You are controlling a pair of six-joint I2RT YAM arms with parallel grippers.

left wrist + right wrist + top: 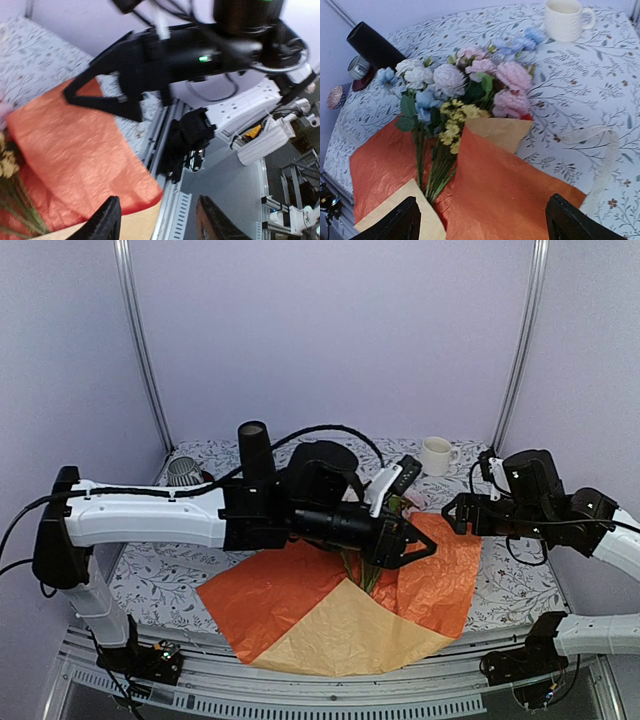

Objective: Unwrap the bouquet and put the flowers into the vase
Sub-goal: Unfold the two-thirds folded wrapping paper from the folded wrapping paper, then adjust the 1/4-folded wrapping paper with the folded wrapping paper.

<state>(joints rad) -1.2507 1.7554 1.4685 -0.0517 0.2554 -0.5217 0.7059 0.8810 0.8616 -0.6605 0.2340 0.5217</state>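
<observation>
Orange paper (510, 185) hems flowers (450, 82) — mug (565, 20) beyond — left end effector (159, 202), right end effector (480, 205) both spread.

Spread open on the near middle of the counter (160, 580), wrapping paper (300, 610), with the flowers (465, 95) on top of it, heads toward the far side and past the paper's far edge, stems toward the near edge. Behind the paper at far left, the vase (255, 445) upright, with a cup on a saucer (185, 472) just beside it on its left. At far right, a mug (435, 455); nearer, on bare counter beside the paper's right edge, a loose ribbon (605, 155).
</observation>
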